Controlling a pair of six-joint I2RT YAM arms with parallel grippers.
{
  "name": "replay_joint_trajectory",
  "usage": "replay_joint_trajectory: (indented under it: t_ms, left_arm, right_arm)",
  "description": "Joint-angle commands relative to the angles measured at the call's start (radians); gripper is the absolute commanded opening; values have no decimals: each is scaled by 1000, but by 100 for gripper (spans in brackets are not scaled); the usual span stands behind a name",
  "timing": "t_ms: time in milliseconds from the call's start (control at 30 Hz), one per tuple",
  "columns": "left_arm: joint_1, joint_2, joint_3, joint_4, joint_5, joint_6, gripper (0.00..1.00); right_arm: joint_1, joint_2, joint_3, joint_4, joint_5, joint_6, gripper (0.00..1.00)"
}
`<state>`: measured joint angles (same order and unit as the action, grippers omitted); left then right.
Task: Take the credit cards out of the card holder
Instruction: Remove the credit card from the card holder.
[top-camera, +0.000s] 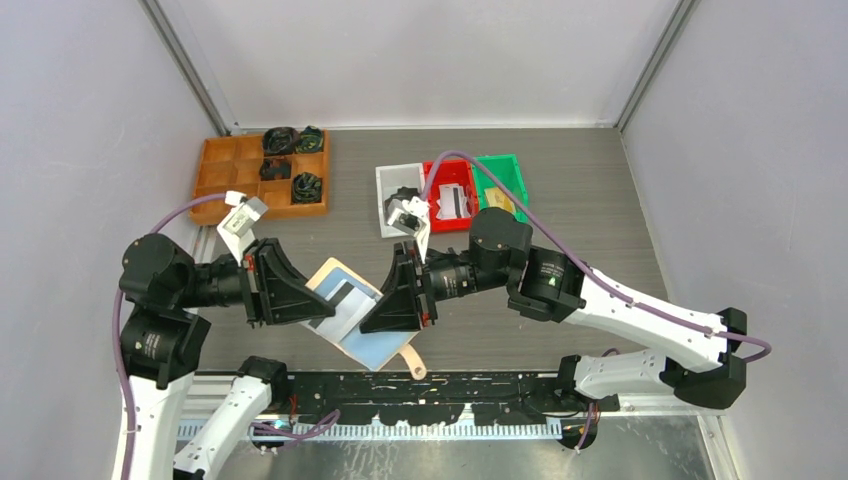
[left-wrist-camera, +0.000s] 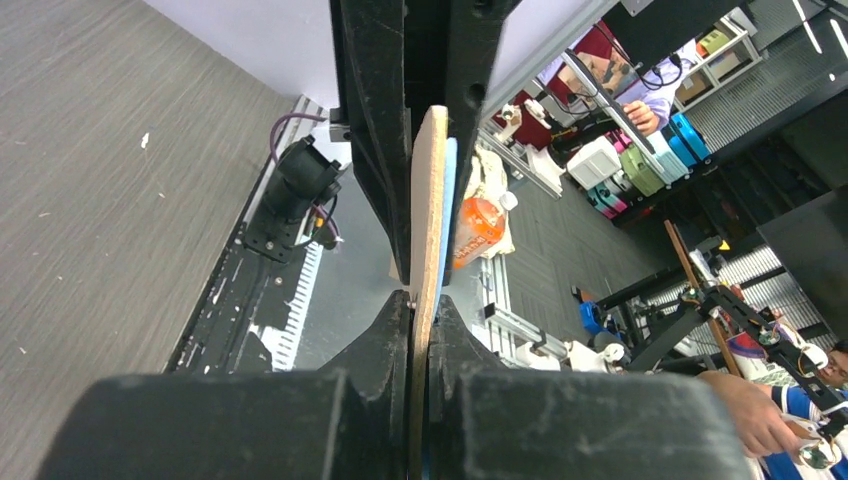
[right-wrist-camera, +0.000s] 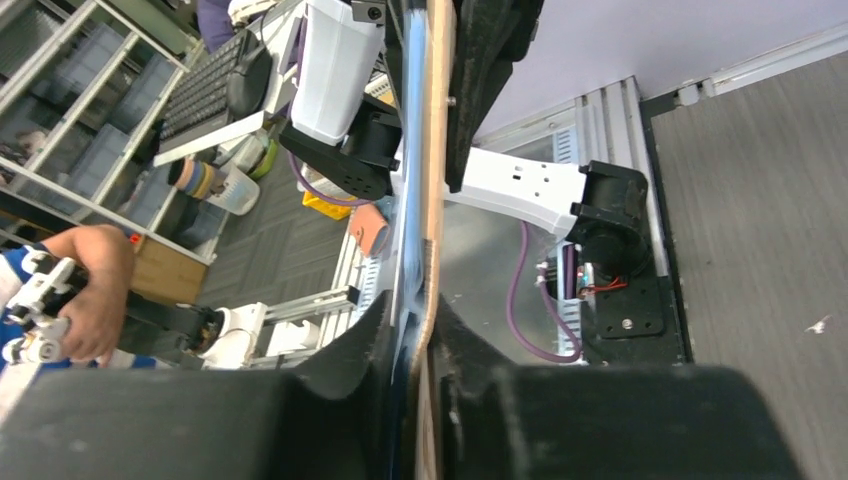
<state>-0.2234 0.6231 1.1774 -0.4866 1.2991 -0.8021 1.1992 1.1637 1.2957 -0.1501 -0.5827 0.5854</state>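
Observation:
The card holder (top-camera: 372, 343) is open and held above the near table edge between both grippers. Its tan outside shows at the far corner, its pale blue inside faces up, and its tan tab hangs at the near end. A grey and white credit card (top-camera: 344, 298) sticks out of an inner pocket. My left gripper (top-camera: 308, 300) is shut on the holder's left edge, which the left wrist view shows edge-on as a tan strip (left-wrist-camera: 428, 210) between my left gripper's (left-wrist-camera: 420, 312) fingers. My right gripper (top-camera: 384, 306) is slightly open and opening around the right edge (right-wrist-camera: 436, 150), with tan and blue layers between the fingers of the right gripper (right-wrist-camera: 418, 312).
A wooden compartment tray (top-camera: 225, 178) with black lumps stands at the back left. A white bin (top-camera: 388, 180), a red bin (top-camera: 436, 216) holding flat pale and dark pieces, and a green bin (top-camera: 508, 172) stand at the back middle. Grey walls close in both sides.

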Motion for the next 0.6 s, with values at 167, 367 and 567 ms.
replay_joint_trajectory:
  t_ms: [167,367,567]
  left_arm:
    - [-3,-4,0,2,-242,62,0]
    - [-3,-23,-15,-63,-422,115,0]
    - [-2,-43,-44,-57,-614,143,0]
  right_arm:
    - [-36,-109,77,-124,193,-133,69]
    - [-40,-185,99,-191,411,-124,89]
    - [-41,-213,60,-108,411,-11,91]
